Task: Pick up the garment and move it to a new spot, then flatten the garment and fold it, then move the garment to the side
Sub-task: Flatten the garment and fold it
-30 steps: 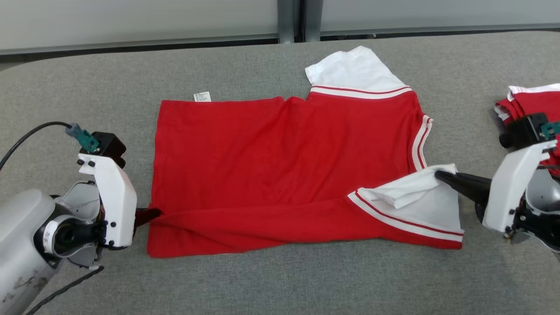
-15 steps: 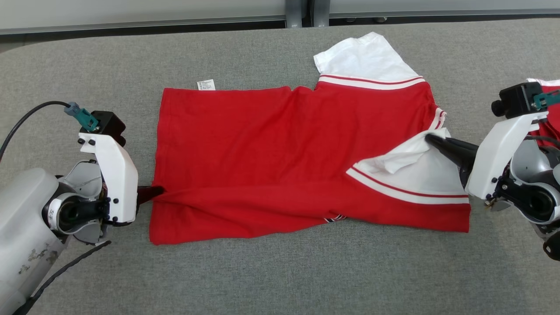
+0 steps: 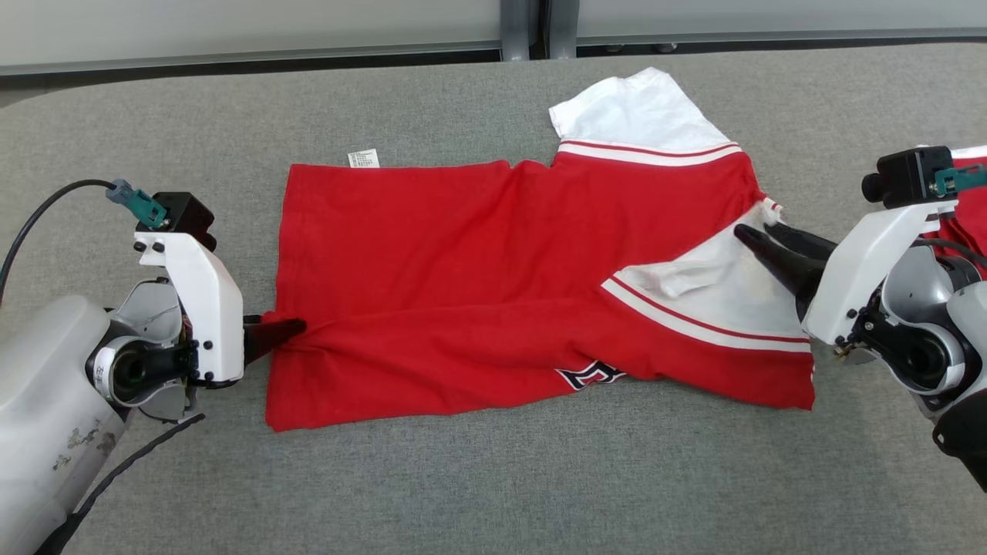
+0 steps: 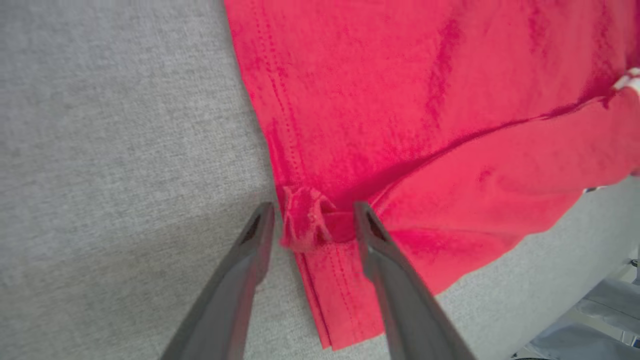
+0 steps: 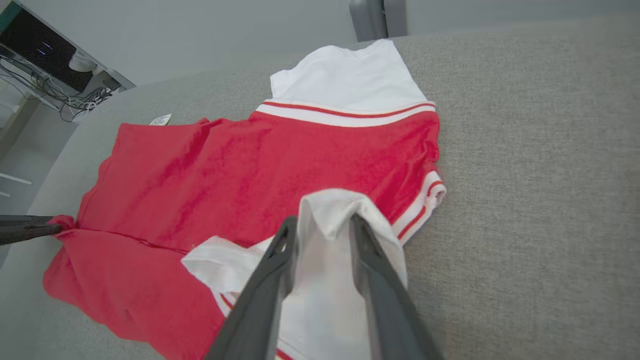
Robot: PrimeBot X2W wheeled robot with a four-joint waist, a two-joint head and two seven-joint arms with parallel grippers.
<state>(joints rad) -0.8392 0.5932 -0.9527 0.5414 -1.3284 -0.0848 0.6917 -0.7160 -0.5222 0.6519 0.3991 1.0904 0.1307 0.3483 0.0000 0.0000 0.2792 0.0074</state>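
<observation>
The garment is a red T-shirt with white sleeves, spread on the grey table, its near edge folded up over the body. My left gripper is at the fold's left end. In the left wrist view this gripper is open, with a small bunch of red hem loose between the fingers. My right gripper is over the near white sleeve. Seen from the right wrist, it stands open, a peak of white sleeve cloth rising between the fingers.
Behind my right wrist, another red and white garment lies at the table's right edge. The far white sleeve points toward the table's back edge, and a white label sticks out at the back left. Bare grey table runs along the front.
Both grippers have gone from shut to open, letting go of the hem and the sleeve. The folded near edge lies farther up the shirt, and a black logo now shows at the front.
</observation>
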